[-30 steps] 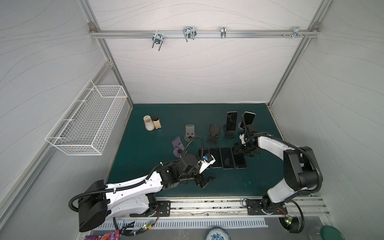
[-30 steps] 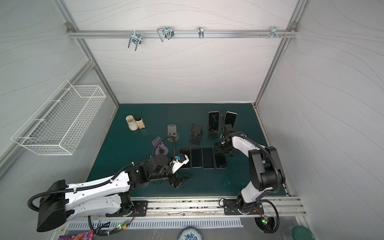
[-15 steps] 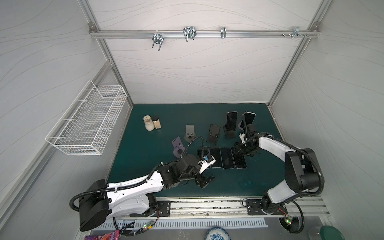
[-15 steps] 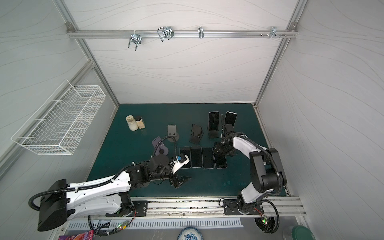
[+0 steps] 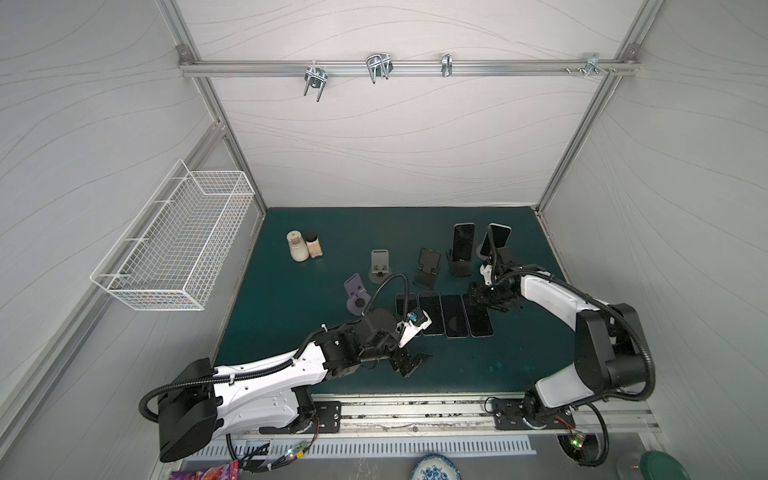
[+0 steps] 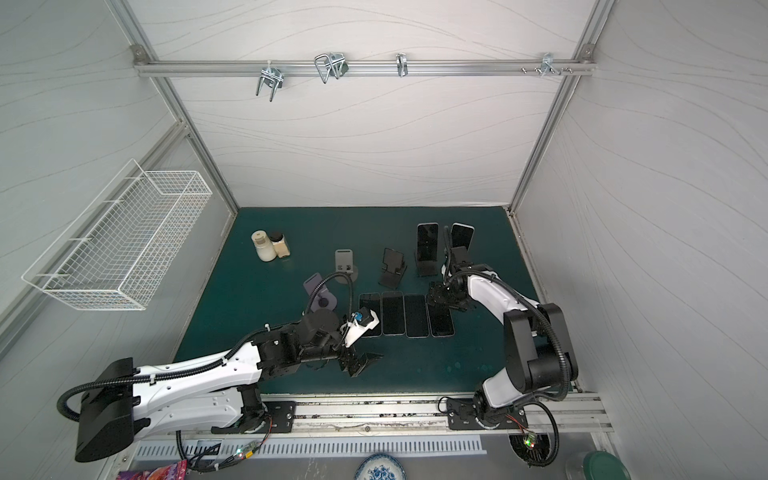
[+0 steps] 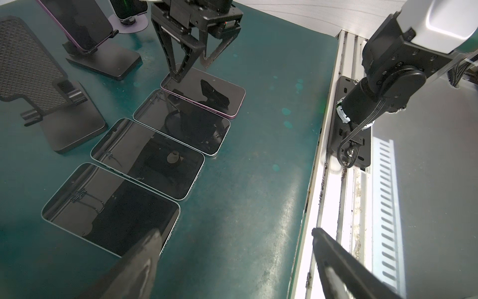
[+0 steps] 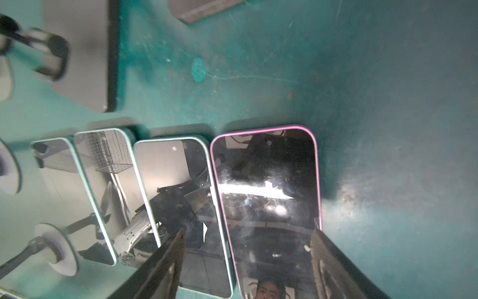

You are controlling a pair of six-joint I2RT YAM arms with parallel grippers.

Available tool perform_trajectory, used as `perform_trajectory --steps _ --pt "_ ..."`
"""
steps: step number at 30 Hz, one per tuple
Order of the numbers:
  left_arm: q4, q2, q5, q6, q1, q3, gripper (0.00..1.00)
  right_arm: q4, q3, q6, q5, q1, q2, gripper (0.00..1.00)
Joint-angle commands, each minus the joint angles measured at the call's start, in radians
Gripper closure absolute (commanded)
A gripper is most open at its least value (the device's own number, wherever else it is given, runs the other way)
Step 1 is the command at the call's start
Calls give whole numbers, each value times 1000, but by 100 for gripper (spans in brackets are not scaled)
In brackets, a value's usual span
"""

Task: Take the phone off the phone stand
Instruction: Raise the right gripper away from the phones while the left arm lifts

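Observation:
Two dark phones stand upright on stands at the back right: one phone (image 5: 463, 241) on a black stand (image 5: 459, 268), the other phone (image 5: 498, 235) beside it, its stand hidden behind my right arm. Several phones lie flat in a row. The rightmost is a pink-edged phone (image 8: 269, 186) (image 5: 480, 318). My right gripper (image 5: 478, 297) (image 8: 247, 231) is open over its far end, its fingertips hovering above the phones. My left gripper (image 5: 415, 363) (image 7: 234, 230) is open and empty, low over the mat near the front edge.
Three empty stands are left of the occupied ones: black (image 5: 428, 266), grey (image 5: 379, 266) and purple (image 5: 356, 293). Two small jars (image 5: 305, 246) stand at the back left. A wire basket (image 5: 178, 245) hangs on the left wall. A metal rail (image 5: 415, 409) borders the mat's front.
The right arm's elbow has shifted slightly while its gripper stays over the pink-edged phone. The left arm has not moved.

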State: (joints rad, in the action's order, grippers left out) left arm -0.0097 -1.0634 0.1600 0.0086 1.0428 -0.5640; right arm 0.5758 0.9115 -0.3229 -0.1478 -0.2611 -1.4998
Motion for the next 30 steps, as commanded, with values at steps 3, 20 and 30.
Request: perform_trajectory --steps 3,20,30 --pt "10 -1 -8 19 5 -30 8 11 -5 -8 1 4 85 22" --pt "-12 19 -30 166 -8 -147 7 10 167 -15 48 5 391 15" --pt "60 -199 60 288 -103 -406 7 -51 290 48 97 4 317 15"
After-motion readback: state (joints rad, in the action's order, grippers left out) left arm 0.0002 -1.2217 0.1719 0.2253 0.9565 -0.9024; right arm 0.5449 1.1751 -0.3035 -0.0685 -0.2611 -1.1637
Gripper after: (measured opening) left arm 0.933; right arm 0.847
